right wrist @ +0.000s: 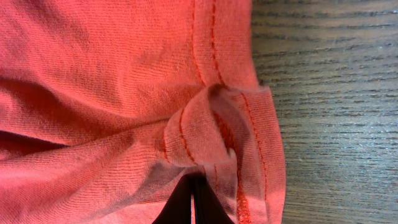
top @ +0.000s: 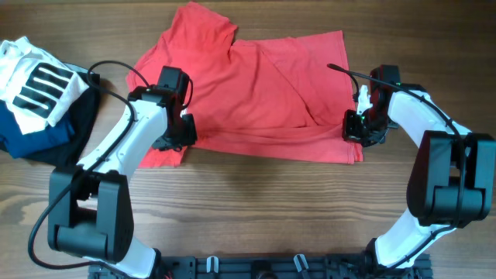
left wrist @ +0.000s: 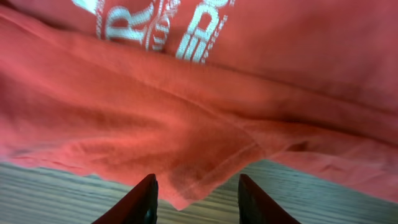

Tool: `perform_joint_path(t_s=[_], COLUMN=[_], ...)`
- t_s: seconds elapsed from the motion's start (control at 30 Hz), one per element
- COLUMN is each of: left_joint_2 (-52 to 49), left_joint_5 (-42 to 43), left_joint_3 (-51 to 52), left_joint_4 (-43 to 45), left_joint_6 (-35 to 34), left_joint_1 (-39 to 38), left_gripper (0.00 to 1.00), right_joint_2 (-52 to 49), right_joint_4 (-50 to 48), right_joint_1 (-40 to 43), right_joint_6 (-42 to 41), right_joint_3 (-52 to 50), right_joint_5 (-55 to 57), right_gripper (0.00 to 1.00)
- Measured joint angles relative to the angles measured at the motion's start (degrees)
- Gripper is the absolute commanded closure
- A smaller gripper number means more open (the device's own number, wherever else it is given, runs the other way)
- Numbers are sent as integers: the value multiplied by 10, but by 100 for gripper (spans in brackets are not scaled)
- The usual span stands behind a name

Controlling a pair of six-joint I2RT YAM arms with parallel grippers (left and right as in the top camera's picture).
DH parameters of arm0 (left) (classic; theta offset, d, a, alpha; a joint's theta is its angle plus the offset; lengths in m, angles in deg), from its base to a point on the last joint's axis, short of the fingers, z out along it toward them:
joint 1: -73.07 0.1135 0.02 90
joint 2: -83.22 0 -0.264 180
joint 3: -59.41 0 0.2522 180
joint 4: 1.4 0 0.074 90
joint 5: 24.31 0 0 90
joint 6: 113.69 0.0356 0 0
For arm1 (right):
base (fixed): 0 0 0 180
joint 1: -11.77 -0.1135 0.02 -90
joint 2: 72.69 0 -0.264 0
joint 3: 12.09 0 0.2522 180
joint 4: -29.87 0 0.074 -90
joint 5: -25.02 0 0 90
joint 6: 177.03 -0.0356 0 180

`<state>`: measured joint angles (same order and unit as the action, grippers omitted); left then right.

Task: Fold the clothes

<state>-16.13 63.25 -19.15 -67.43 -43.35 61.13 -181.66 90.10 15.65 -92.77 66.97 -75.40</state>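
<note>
Left gripper (left wrist: 196,190) is hanging jaws apart over the red T-shirt (top: 263,93) toward the front edge of the desk (top: 256,209); right gripper (right wrist: 194,202) is clamping its hem. Left wants gripping squarely first.

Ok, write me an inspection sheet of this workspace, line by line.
surface: wooden table, plank grain running left to right.
job's things: red T-shirt spread out and partly folded over itself, one sleeve sticking out at the top; its white lettering shows in the left wrist view.
clutter: white garment with black stripes piled on a navy garment and a black garment at the table's left end.
fingers: left fingers open, a shirt corner lying between them; right fingers shut, pinching the stitched hem.
cables: left arm cable loops above the arm; right arm cable crosses the shirt's edge.
surroundings: black base rail at the near edge; otherwise nothing seen.
</note>
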Motion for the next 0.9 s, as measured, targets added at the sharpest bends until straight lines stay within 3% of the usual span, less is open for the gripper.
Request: perform_joint_path(t_s=[0.13,0.2,0.27,0.9], left_joint_2=[-6,-6,-6,-7], left_joint_5=[5,7,8,-24], left_joint_3=[27,38,46,49], left_joint_4=[20,45,57,94], left_joint_6=[0,0,-1,-1], left_joint_1=[-3,-9,-14,-16], left_gripper=[64,89,96,96], right_joint_2=[0,0,0,2], right_joint_4=[0,0,0,53], right_joint_1=[0,0,0,0], right_joint_6=[0,0,0,-9], right_joint_3=[0,0,0,12], right_joint_5=[0,0,0,41], right_gripper=[96,96,96,92])
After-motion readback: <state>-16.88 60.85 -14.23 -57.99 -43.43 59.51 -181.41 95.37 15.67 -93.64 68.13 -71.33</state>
